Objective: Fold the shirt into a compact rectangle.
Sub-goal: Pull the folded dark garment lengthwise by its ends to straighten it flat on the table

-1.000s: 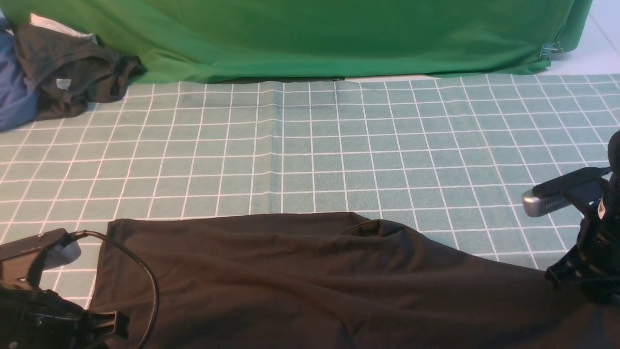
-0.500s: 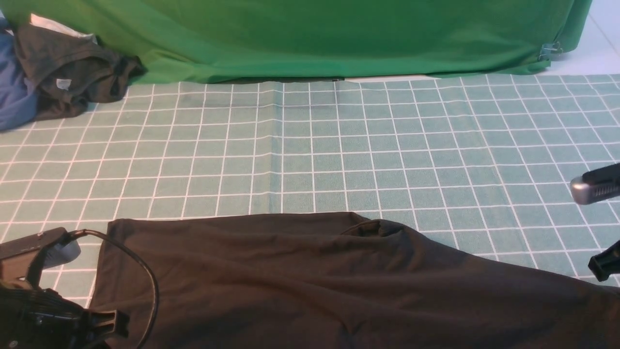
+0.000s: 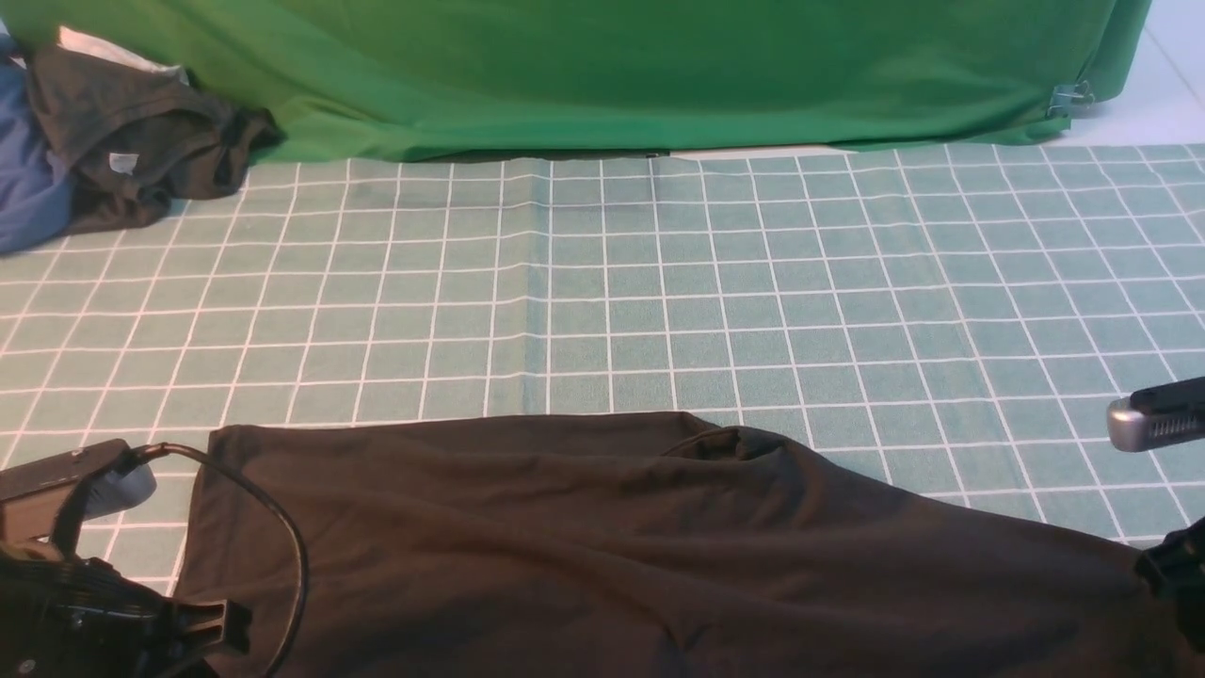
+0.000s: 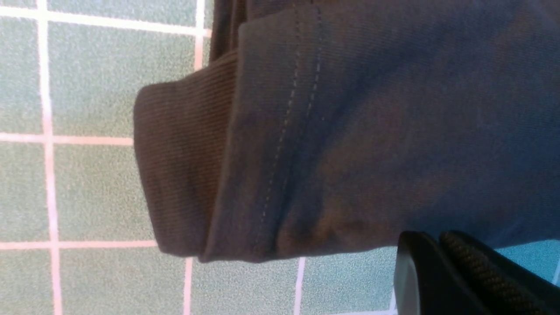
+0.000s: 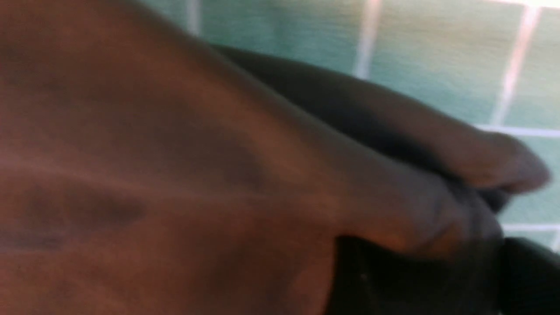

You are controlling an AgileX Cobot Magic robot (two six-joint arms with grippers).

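Right hand (image 3: 1172, 573) shifted level at shirt (image 3: 612, 546) corner, partly open, whether closing unclear, left hand (image 4: 437, 245) closed, unmoved by hem

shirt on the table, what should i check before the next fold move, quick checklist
1. Shirt lying smooth: creased, with a bump at its far edge: not ok.
2. Edges aligned: a ribbed band sticks out past the stitched hem: not ok.
3. Left gripper ready to grasp: shut at the shirt's edge: not ok.
4. Right gripper state: only partly in view, wrist view blurred: partly open, whether closing: cannot tell.
5. Other garments out of the way: piled at the far left, apart from the shirt: ok.
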